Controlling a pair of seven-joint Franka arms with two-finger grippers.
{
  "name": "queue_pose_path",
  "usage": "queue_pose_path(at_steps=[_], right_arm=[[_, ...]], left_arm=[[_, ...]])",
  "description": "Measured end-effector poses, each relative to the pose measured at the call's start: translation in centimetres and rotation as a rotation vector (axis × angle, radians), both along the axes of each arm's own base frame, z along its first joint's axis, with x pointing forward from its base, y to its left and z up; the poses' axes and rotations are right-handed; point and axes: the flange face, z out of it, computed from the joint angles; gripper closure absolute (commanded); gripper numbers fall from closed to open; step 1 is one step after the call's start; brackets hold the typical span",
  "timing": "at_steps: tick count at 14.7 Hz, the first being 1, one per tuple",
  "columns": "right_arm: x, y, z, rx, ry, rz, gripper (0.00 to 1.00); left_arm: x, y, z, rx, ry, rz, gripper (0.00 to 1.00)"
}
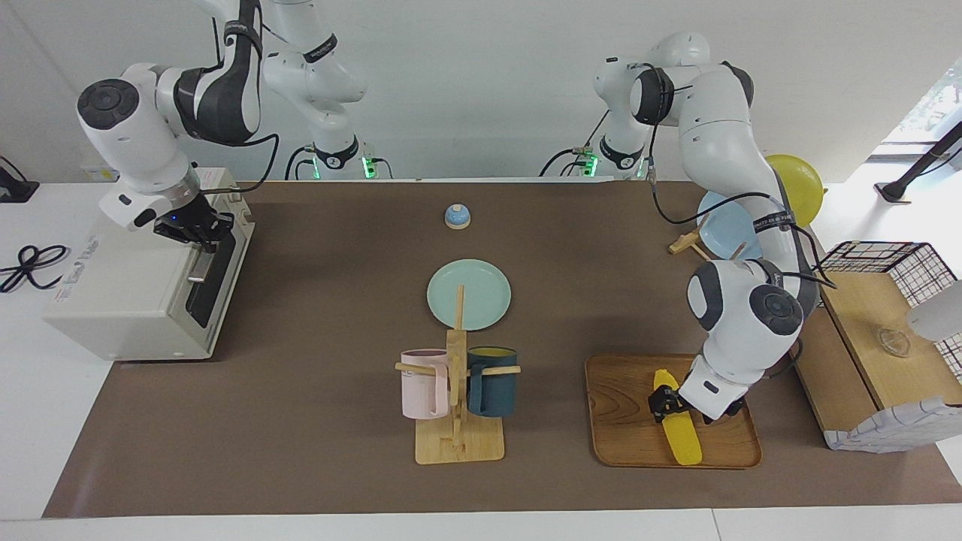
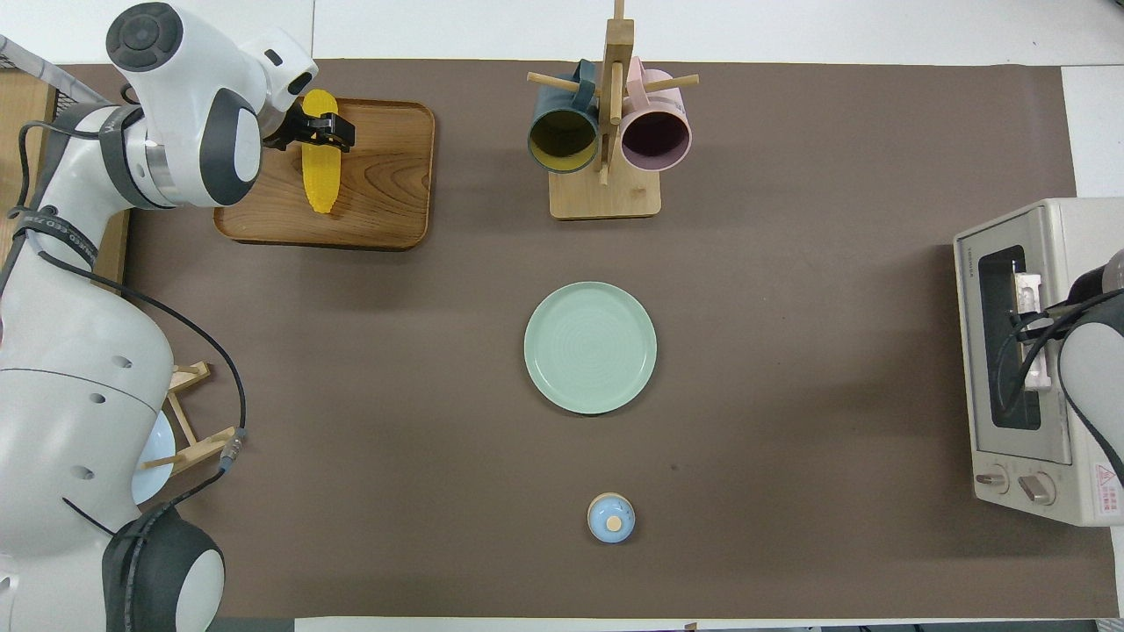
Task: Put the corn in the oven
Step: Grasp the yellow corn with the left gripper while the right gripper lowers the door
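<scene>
The yellow corn (image 1: 685,443) lies on a wooden tray (image 1: 624,421) toward the left arm's end of the table; it also shows in the overhead view (image 2: 319,180). My left gripper (image 1: 665,403) is down on the corn, across about the middle, and shows across the cob from above (image 2: 320,132). The corn still rests on the tray (image 2: 386,175). The cream-white oven (image 1: 120,293) stands at the right arm's end with its door up. My right gripper (image 1: 197,231) is at the door's top edge by the metal handle. In the overhead view the right wrist and cables cover that part of the oven (image 2: 1089,263).
A wooden mug rack (image 1: 457,391) with a pink and a dark blue mug stands beside the tray. A teal plate (image 1: 469,294) lies mid-table, and a small blue lidded pot (image 1: 457,216) sits nearer to the robots. A wire-and-wood basket box (image 1: 879,338) stands beside the tray.
</scene>
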Motion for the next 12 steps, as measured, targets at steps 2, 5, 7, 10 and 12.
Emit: queue_pose_path(at_steps=[2,5,7,10,12], right_arm=[[0.0,0.3,-0.1,0.001,0.001,0.005,1.0],[0.1,1.5,-0.5,0.005,0.003,0.027,1.0],[0.0,3.4,-1.3,0.021,-0.001,0.05,1.0],[0.0,5.2,-2.5,0.048,-0.009,0.07,1.0],[-0.1,6.0,-3.3,0.061,-0.017,0.077,1.0]], left_arm=[[0.1,0.0,-0.2,0.0,-0.006,0.0,0.19],[0.1,0.0,-0.3,0.0,-0.007,-0.002,0.8],[0.1,-0.1,-0.3,0.0,-0.007,-0.003,1.0],[0.1,-0.1,-0.2,-0.001,-0.009,-0.004,1.0],[0.1,-0.3,-0.1,-0.002,-0.01,-0.006,1.0]])
